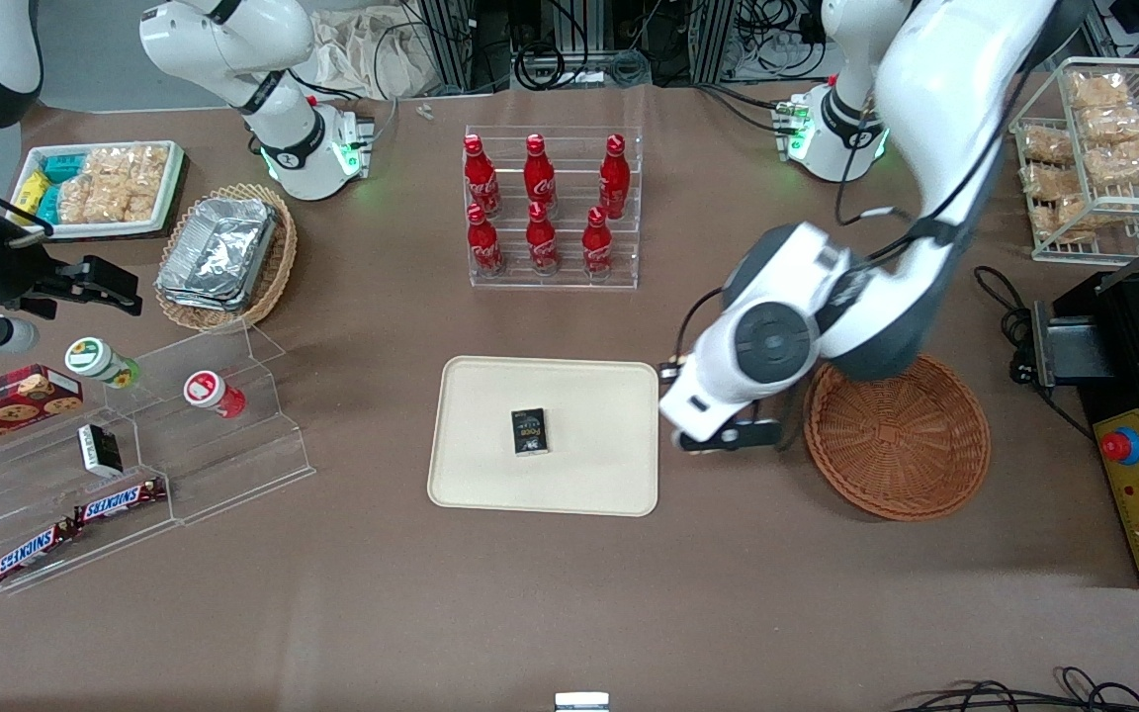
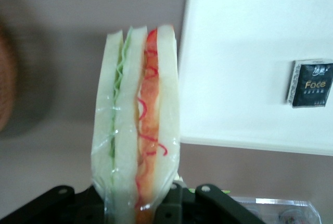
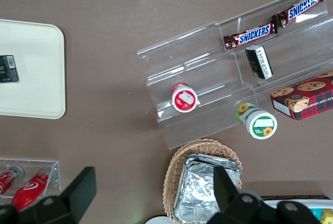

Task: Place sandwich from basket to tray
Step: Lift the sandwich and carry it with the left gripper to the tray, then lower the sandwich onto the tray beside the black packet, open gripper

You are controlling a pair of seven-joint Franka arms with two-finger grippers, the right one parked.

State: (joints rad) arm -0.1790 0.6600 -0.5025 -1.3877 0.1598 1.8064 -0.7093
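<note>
My left gripper (image 1: 728,433) hangs above the bare table in the gap between the tray (image 1: 490,465) and the basket (image 1: 896,435). In the left wrist view the gripper (image 2: 138,206) is shut on the sandwich (image 2: 136,130), a wrapped wedge of white bread with green and red filling on its edge. The sandwich's tip points at the table close to the tray's rim (image 2: 244,67). The arm hides the sandwich in the front view. The round reddish-brown basket holds nothing. The tray also shows in the right wrist view (image 3: 36,73).
A small black packet (image 1: 529,431) lies in the middle of the tray and shows in the left wrist view (image 2: 310,83). A clear rack of red bottles (image 1: 550,208) stands farther from the front camera than the tray. A black machine (image 1: 1138,425) sits at the working arm's end of the table.
</note>
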